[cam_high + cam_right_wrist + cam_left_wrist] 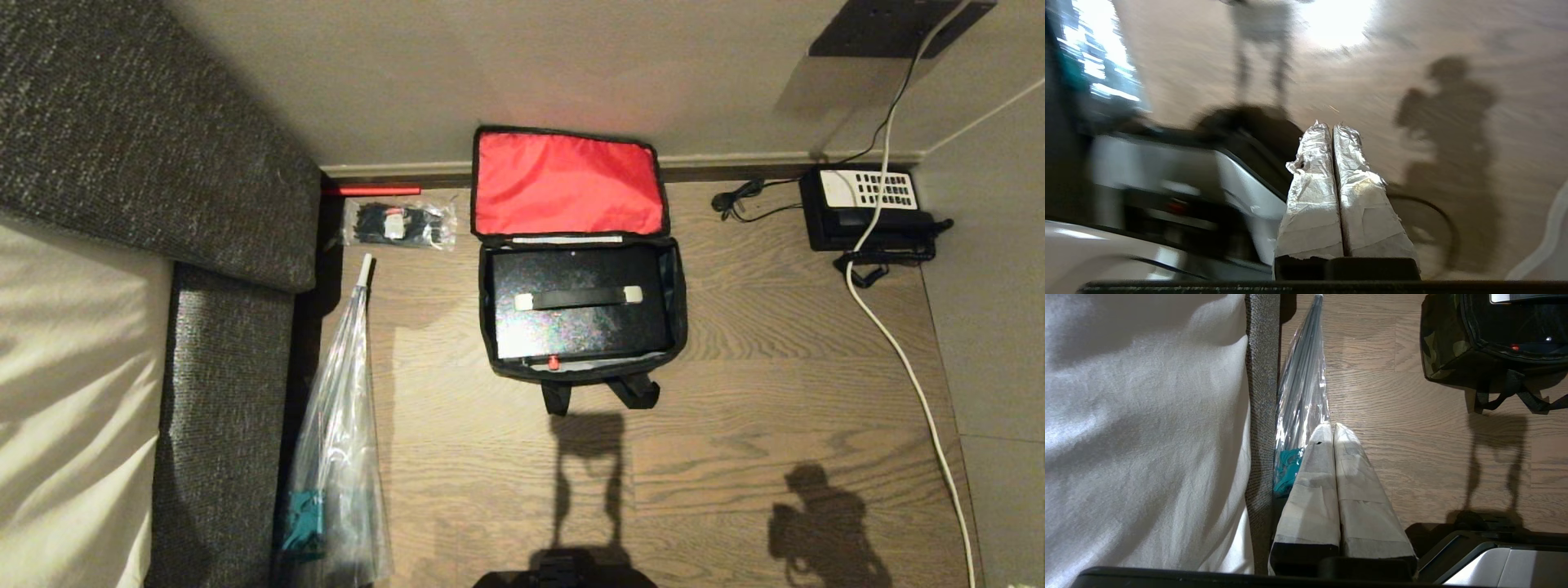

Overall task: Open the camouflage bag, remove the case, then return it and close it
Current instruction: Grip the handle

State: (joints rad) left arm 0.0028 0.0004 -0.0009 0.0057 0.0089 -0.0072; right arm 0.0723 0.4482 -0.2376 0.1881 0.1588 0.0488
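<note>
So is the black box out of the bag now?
No, the black box sits inside the open bag, in front of the red flap.

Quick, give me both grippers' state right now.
Left gripper: shut, holding nothing, beside the sofa.
Right gripper: shut, holding nothing, above the floor.

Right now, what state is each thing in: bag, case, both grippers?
camouflage bag: open, red-lined lid flipped back against the wall.
case: inside the bag, handle up.
left gripper: shut, empty, beside the umbrella.
right gripper: shut, empty, above the floor.
</note>
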